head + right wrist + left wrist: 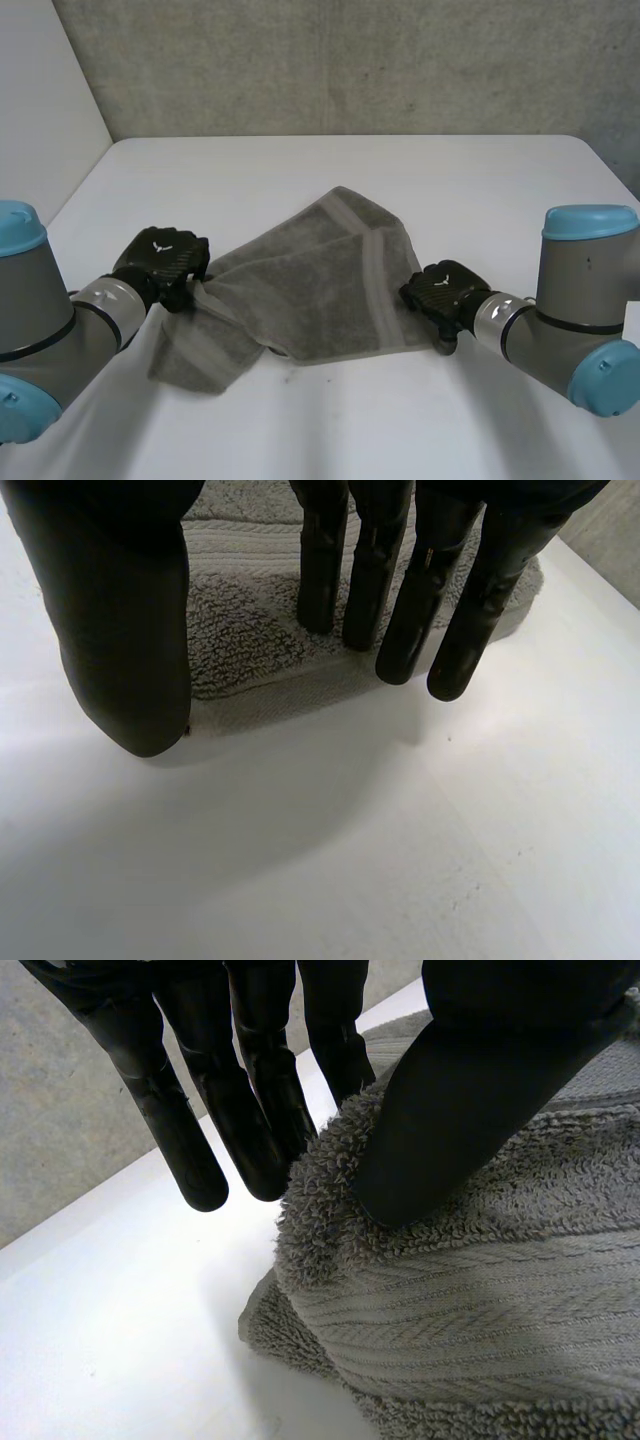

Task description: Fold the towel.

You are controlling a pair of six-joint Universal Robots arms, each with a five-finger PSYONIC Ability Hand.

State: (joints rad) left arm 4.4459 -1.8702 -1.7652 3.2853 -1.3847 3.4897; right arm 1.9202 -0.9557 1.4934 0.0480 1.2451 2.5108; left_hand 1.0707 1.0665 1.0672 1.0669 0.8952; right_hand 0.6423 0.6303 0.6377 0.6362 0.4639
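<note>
The towel (320, 290) lay in the middle of the white table (480, 180), grey and thick, rumpled, with one part lying over another. It looked soft and light, without stiffness, so I judged it would sag and drag wherever it was not held. Its loopy surface should give good grip, and nothing in it can break.

The left hand (160, 262) was at the towel's left side. It pinched a bunch of cloth between its thumb (470, 1090) and straight fingers (200, 1150), and the cloth stood a little raised there. The right hand (440, 288) was at the towel's right edge, fingers (400, 630) straight and relaxed over the border, holding nothing.

A better hold would probably be at the corners, near the flat woven band (450, 1310), where the cloth seems thinner. Beyond the towel toward the wall (350, 60), and in front of it, the table was bare, so there was room to spread and fold. The table's edges were well apart from the towel.
</note>
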